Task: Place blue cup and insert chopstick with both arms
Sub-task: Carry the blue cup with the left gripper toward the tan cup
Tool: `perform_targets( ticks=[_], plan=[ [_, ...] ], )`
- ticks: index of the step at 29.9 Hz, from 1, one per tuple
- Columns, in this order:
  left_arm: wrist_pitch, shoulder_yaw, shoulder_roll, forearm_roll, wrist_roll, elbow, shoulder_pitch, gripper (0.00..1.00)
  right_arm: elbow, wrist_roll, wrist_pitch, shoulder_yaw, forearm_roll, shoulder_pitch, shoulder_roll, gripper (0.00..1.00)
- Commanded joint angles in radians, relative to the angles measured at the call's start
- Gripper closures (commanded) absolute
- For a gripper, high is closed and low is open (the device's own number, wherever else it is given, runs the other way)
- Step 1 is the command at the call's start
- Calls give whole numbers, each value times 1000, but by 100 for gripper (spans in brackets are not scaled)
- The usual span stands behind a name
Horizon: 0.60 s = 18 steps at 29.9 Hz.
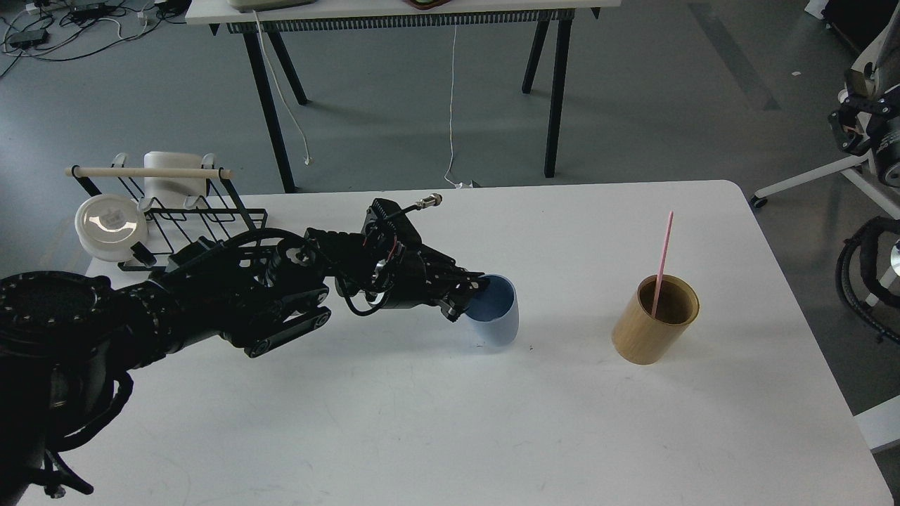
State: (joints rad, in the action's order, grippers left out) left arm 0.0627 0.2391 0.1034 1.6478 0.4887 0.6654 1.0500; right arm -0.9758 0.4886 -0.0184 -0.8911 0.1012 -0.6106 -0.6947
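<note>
The pale-blue cup (pixel 496 318) stands nearly upright on the white table (pixel 450 422) near its middle. My left gripper (pixel 471 292) is shut on the cup's left rim, one finger inside the darker blue interior. The pink-red chopstick (pixel 661 261) leans in the tan wooden holder (pixel 654 320) to the right of the cup. My right arm (pixel 868 133) sits off the table at the far right edge; its gripper is small and dark, and its fingers cannot be told apart.
A black wire rack (pixel 176 211) with a pale wooden rod (pixel 148 172), a white lid (pixel 111 219) and a white container (pixel 174 177) stands at the table's back left. Another table's black legs (pixel 555 91) stand behind.
</note>
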Motion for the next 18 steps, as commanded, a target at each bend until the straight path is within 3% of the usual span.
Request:
perform_targets(
  ticks=[1, 18],
  plan=[
    [2, -1, -1, 1, 0, -1, -4, 98, 0, 0, -2, 1, 0, 0, 1, 0],
    [-1, -3, 12, -2, 0, 16, -10, 82, 2, 0, -2, 0, 0, 2, 0, 0]
  ],
)
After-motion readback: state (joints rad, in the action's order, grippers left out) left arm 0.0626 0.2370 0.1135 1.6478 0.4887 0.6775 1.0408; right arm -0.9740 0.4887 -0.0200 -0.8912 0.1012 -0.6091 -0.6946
